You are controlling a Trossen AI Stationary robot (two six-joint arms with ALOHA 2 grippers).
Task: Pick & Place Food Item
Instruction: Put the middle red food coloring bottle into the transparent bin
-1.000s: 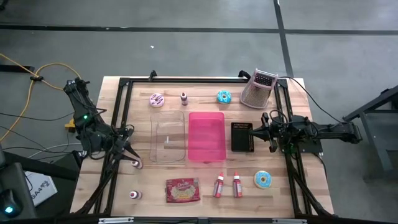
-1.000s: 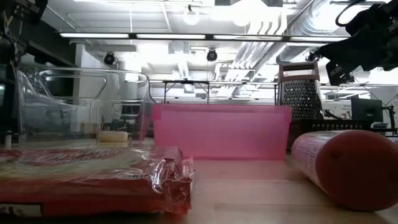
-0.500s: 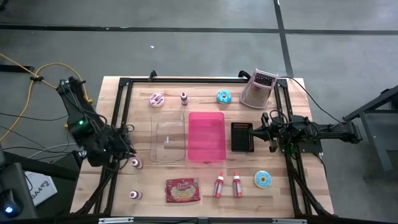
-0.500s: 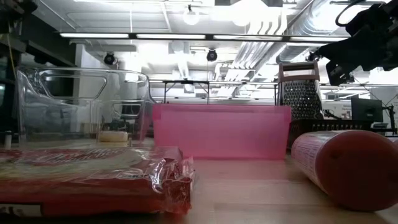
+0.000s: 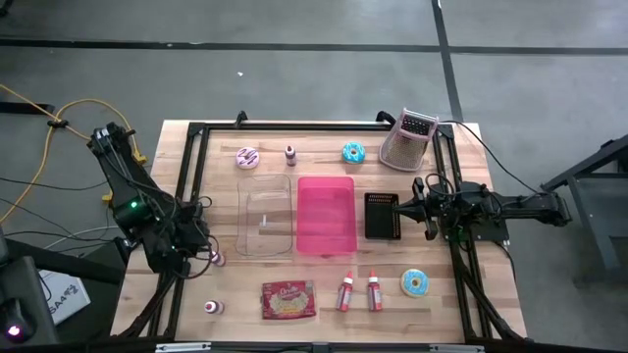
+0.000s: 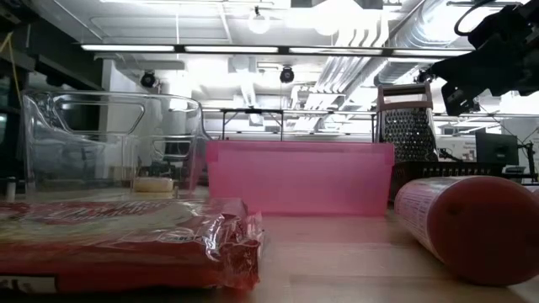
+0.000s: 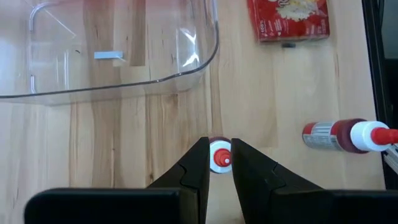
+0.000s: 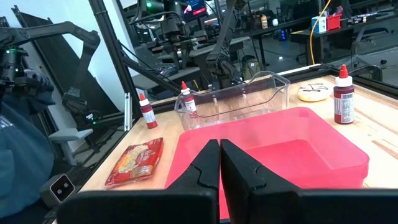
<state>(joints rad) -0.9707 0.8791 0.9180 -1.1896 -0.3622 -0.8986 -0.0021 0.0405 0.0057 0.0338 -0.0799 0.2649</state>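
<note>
**Reaching for the small red-capped bottle beside the clear container**

Standing upright on the wooden table (image 5: 491, 304), the small sauce bottle (image 7: 220, 155) shows its red cap between the two dark fingers of the left gripper (image 7: 218, 163), seen from straight above. The fingers are part open above the cap, so I judge the bottle is not yet grasped; it is not yet lifted.

Just ahead of this gripper lies the rounded corner of the clear plastic container (image 7: 186, 68). Farther ahead, to one side, is the red snack packet (image 7: 289, 20), and a second bottle (image 7: 345, 135) stands upright nearby.

The next move probably calls for lowering to grip the bottle, then a carry over the container wall, without tilting the bottle.

The right gripper (image 8: 219, 163) waits facing the pink tray (image 8: 292, 149) with its fingers clenched together, holding nothing.
</note>
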